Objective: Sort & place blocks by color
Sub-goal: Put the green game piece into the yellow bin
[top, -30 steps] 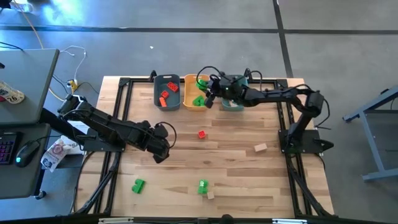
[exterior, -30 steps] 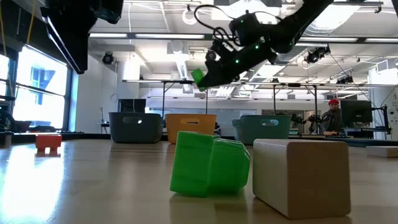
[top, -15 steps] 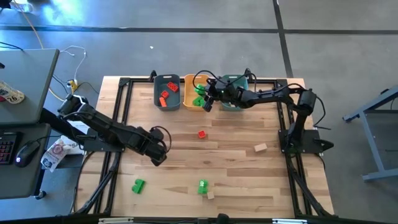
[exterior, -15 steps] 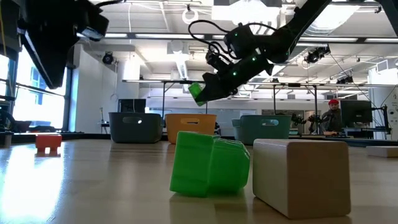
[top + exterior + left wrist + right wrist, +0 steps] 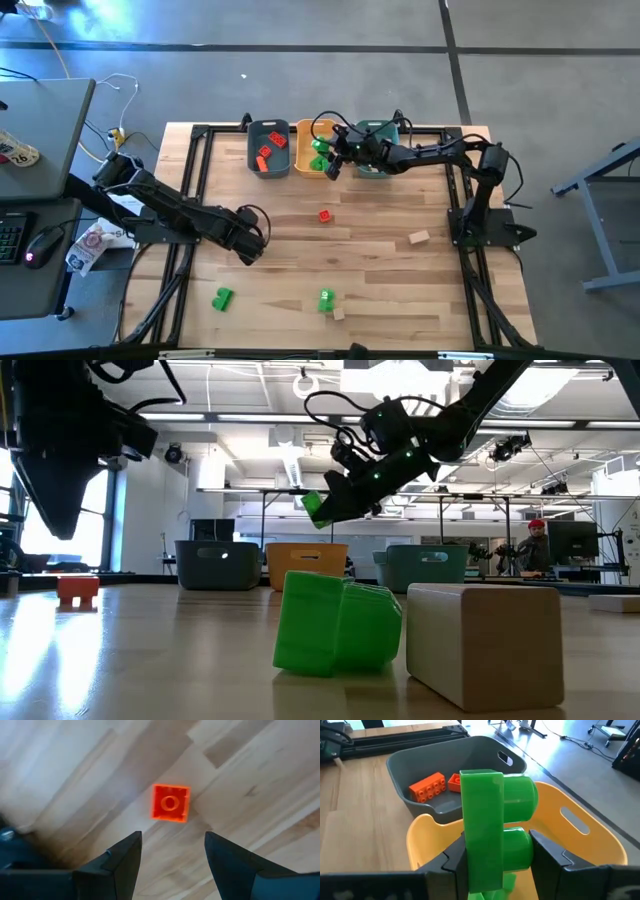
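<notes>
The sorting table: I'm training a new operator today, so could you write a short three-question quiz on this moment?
1. True or false: the right tool grips a green block above the yellow bin.
2. Which bin holds red blocks? A) grey bin B) yellow bin C) teal bin
3. Fill in: the left tool is open above the table, and its wrist view shows a loose ___ block ahead of it.

Key: 1 true; 2 A; 3 red
</notes>
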